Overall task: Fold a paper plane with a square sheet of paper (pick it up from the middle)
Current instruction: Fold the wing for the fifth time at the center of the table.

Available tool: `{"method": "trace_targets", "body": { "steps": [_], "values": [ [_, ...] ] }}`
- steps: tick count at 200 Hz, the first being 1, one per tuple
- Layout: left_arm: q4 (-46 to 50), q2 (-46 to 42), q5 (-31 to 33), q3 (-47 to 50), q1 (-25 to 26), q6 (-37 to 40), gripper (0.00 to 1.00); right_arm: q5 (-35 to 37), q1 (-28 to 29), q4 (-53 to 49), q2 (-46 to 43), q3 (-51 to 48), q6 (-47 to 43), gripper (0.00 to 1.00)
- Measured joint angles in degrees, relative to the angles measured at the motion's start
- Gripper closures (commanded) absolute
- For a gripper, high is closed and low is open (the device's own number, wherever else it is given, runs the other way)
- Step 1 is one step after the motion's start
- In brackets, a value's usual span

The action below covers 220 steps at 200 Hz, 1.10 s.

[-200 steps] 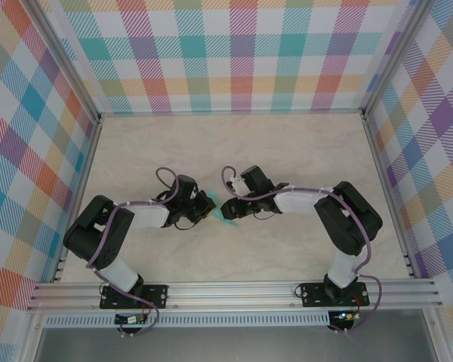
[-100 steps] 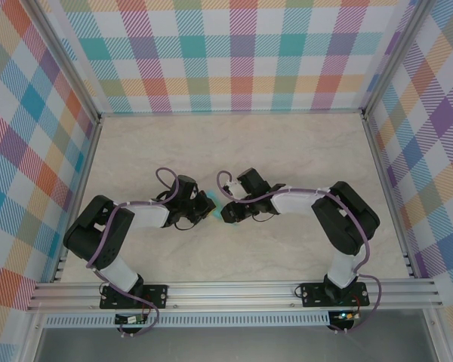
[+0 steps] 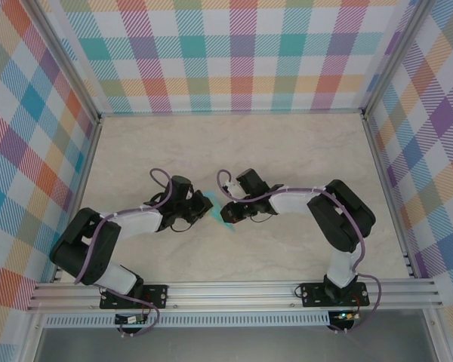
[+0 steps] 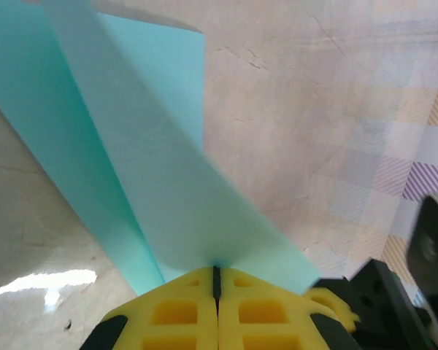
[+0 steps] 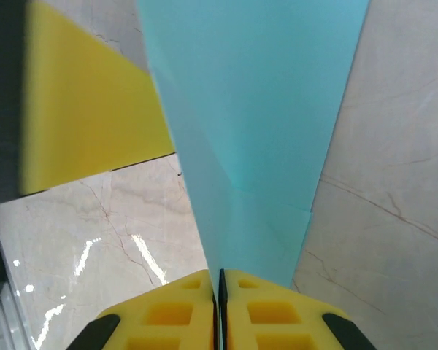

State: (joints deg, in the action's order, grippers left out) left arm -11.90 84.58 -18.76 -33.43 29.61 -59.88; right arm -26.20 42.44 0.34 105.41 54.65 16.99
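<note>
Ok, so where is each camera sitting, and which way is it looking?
Top external: above and behind the arms, looking down at the table; both arms show, with the left gripper and right gripper at the turquoise paper.
Left wrist: on the left wrist, looking along its yellow fingers at the paper they pinch.
Right wrist: on the right wrist, looking along its own yellow fingers up the same paper.
Shared: all three see that one paper, pinched from both sides.
</note>
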Motion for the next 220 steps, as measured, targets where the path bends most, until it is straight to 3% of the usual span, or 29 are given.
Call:
{"method": "trace_targets", "body": {
  "steps": [105, 149, 220],
  "values": [
    [0.8, -4.2, 0.3, 5.2, 0.0, 1.8, 0.95, -7.7, -1.2, 3.4, 3.7, -0.2, 4.9, 0.89],
    [1.6, -4.2, 0.6, 5.1, 0.0, 2.7, 0.96, -7.5, -1.2, 2.2, 3.7, 0.6, 4.6, 0.74],
    [3.0, -2.2, 1.5, 2.7, 0.0, 2.8, 0.97, -2.3, -0.9, -2.0, 2.6, 3.7, 0.4, 0.66]
  ]
}}
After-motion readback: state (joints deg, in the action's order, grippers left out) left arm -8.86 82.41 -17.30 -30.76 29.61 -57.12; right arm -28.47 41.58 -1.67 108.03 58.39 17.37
